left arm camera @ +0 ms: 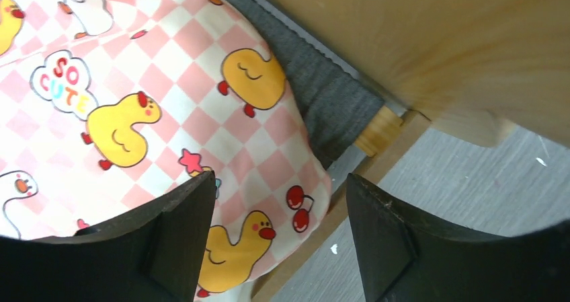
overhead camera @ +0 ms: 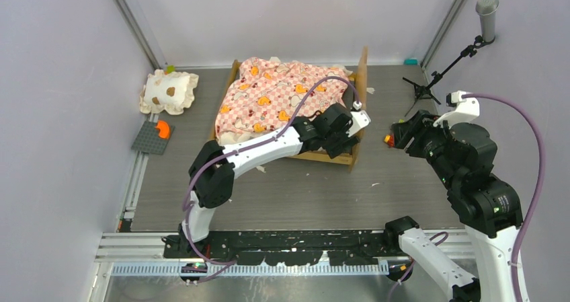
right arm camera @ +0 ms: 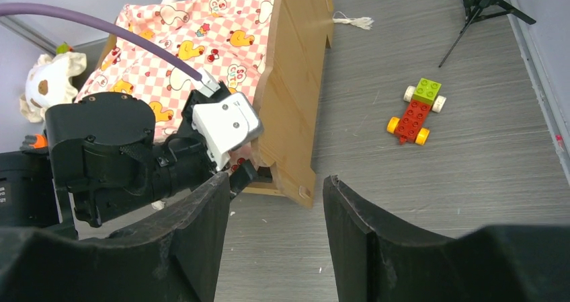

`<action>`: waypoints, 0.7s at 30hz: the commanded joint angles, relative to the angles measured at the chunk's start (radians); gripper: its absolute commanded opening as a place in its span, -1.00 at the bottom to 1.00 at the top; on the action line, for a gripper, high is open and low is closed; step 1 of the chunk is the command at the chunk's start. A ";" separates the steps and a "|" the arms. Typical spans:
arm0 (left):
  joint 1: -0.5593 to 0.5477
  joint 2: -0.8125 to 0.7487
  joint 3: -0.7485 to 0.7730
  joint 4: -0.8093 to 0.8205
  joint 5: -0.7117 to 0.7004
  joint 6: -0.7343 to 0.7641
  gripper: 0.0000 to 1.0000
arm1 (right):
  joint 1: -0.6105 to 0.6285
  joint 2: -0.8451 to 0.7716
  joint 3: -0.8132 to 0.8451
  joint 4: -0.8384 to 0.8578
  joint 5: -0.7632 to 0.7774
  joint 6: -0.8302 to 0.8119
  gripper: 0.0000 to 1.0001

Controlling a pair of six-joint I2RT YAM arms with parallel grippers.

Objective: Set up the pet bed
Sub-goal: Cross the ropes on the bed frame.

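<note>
Tabletop (overhead camera: 302, 194): grey wood-grain, with pale walls around it.
Pet bed (overhead camera: 269, 93): far middle of the tabletop, headboard (right arm camera: 289, 80) at its right end, checkered blanket (left arm camera: 168, 80) lying rumpled on top.
Left gripper (left arm camera: 281, 191): wide open, straddling the blanket's near right corner and the frame rail (left arm camera: 393, 140), clamping nothing.
Right gripper (right arm camera: 275, 181): open and empty, right of the headboard.
Handling: blanket looks soft and floppy, best pinched at a corner; the wood is stiff and probably light.
</note>
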 commanded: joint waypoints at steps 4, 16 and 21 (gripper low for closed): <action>0.006 0.000 -0.006 0.085 -0.065 -0.009 0.34 | -0.003 -0.001 0.007 0.000 0.008 -0.023 0.16; 0.042 -0.062 -0.176 0.245 0.035 -0.076 0.06 | -0.003 -0.006 -0.008 -0.003 0.013 -0.027 0.16; 0.052 -0.078 -0.218 0.275 0.042 -0.085 -0.08 | -0.003 -0.005 -0.009 -0.002 0.011 -0.026 0.16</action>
